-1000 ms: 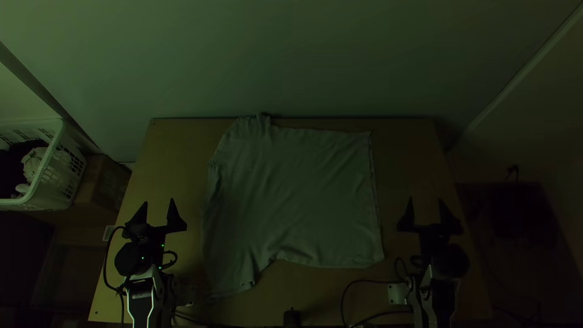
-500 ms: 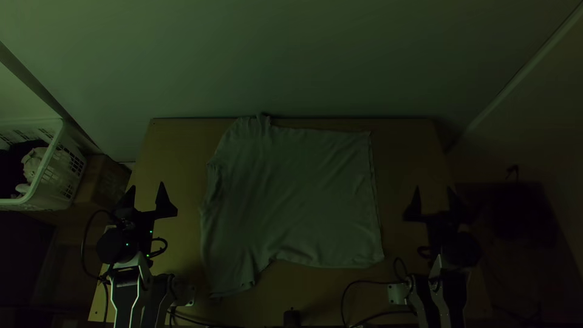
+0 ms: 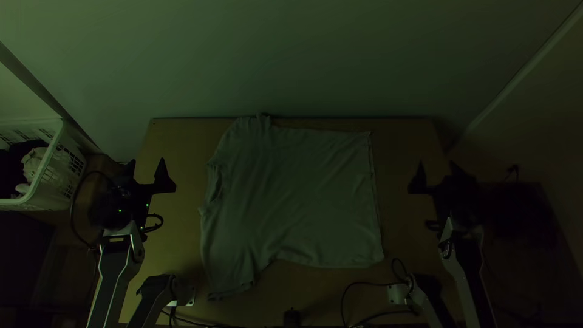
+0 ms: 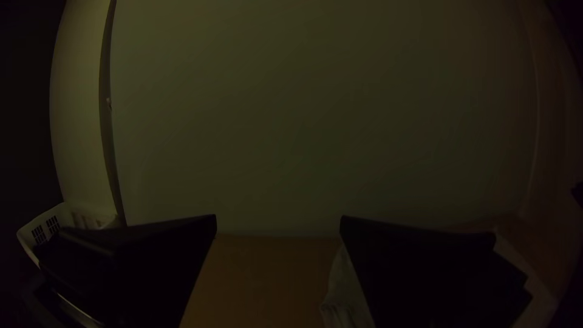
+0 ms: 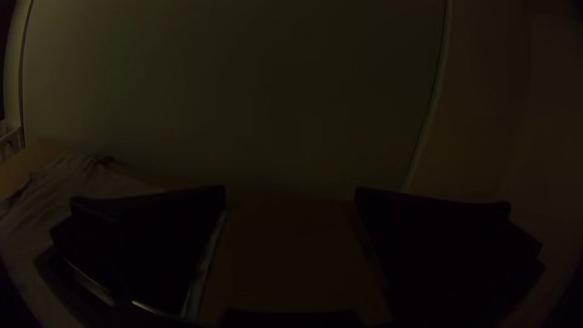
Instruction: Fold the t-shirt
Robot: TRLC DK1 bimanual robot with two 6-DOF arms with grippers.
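It's gloomy in here, the light weak and the corners sinking into shadow. A broad, plain pale wall (image 3: 291, 54) rises behind the far edge of the wooden counter (image 3: 334, 297). Over on the left, a dark upright strip (image 4: 106, 133) breaks the wall; on the right, a pale strip (image 3: 528, 65) runs along where it meets a browner surface (image 3: 546, 109). Beside the counter's left side I see a white slatted basket (image 3: 50, 159) with dark cloth (image 3: 11, 167) and pale cloth (image 3: 31, 163) inside.
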